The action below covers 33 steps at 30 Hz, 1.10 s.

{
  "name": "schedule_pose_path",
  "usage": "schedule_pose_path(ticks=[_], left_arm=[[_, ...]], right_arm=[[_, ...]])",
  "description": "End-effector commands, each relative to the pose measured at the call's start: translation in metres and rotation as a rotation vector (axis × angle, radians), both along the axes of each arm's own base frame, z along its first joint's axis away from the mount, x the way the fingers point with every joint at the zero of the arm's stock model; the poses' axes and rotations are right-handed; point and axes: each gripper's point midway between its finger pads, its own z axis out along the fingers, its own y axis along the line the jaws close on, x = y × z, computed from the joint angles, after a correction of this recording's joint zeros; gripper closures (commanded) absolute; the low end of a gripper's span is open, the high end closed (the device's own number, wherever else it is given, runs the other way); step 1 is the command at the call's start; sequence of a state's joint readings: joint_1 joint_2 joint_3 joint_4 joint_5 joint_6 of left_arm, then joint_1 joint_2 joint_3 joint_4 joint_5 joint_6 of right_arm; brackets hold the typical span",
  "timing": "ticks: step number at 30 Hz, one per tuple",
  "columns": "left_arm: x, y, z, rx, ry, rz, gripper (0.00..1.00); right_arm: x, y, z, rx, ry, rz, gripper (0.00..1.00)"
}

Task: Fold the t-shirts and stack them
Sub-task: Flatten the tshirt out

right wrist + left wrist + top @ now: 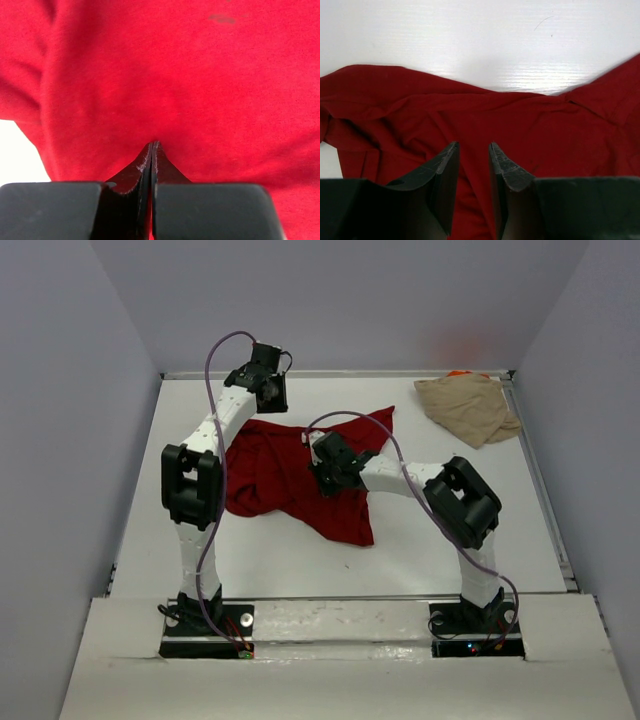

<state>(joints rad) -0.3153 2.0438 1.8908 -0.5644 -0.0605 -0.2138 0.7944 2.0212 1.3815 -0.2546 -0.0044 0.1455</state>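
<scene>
Two grippers met the limp, light dark red t-shirt [270,475], crumpled on the table [400,550]: the right gripper [151,145] was clamped shut against cloth, any pinch unclear; the left gripper [472,147] hung half-open and empty over the far hem, probably the best handhold. The tan t-shirt [470,408] lay far right.

no readable text or labels anywhere

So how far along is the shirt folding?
Done: nothing, no fold or stack visible. In hand: the crumpled dark red cloth t-shirt mid-table; right hand shut against it, grip unclear, left hand open above its far edge. Left: fold it, then the rumpled tan cloth t-shirt and orange fabric sliver at the far right corner, then stack.
</scene>
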Motion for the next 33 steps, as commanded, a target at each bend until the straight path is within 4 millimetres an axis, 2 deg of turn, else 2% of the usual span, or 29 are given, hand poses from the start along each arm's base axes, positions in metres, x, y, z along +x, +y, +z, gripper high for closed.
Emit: schedule_pose_path(ticks=[1, 3, 5, 11, 13, 16, 19, 21, 23, 24, 29, 33], left_arm=[[-0.004, -0.004, 0.037, -0.020, -0.081, -0.029, 0.60], [-0.004, -0.006, 0.039, -0.025, -0.085, -0.031, 0.60], [-0.005, -0.006, 0.039, -0.030, -0.083, -0.030, 0.60], [-0.008, -0.007, 0.030, -0.031, -0.053, -0.030, 0.60], [-0.009, -0.009, 0.030, -0.036, -0.054, -0.032, 0.60], [-0.009, -0.008, 0.035, -0.033, -0.063, -0.029, 0.60], [-0.007, -0.007, 0.044, -0.032, -0.077, -0.026, 0.60], [-0.008, -0.008, 0.045, -0.033, -0.080, -0.027, 0.60], [-0.008, -0.007, 0.047, -0.033, -0.083, -0.026, 0.60], [-0.009, -0.007, 0.046, -0.032, -0.081, -0.026, 0.60], [-0.015, -0.004, 0.043, -0.023, -0.075, -0.024, 0.60], [-0.016, -0.001, 0.043, -0.019, -0.076, -0.020, 0.60]], right_arm=[[0.005, 0.004, 0.004, 0.014, 0.005, 0.020, 1.00], [0.000, 0.001, 0.003, 0.014, 0.018, 0.023, 1.00], [-0.010, -0.006, -0.007, -0.003, 0.045, 0.024, 1.00], [-0.035, -0.028, -0.016, -0.025, 0.097, 0.011, 1.00], [-0.040, -0.036, -0.013, -0.016, 0.111, -0.007, 1.00], [-0.058, -0.048, -0.020, -0.027, 0.160, -0.020, 1.00], [-0.072, -0.061, -0.017, -0.021, 0.184, -0.065, 1.00], [-0.076, -0.067, -0.007, -0.004, 0.173, -0.087, 1.00], [-0.088, -0.079, -0.011, -0.012, 0.194, -0.116, 1.00], [-0.090, -0.082, -0.004, 0.002, 0.184, -0.126, 1.00], [-0.118, -0.106, -0.008, 0.001, 0.226, -0.184, 1.00], [-0.123, -0.118, 0.006, 0.013, 0.193, -0.209, 1.00]])
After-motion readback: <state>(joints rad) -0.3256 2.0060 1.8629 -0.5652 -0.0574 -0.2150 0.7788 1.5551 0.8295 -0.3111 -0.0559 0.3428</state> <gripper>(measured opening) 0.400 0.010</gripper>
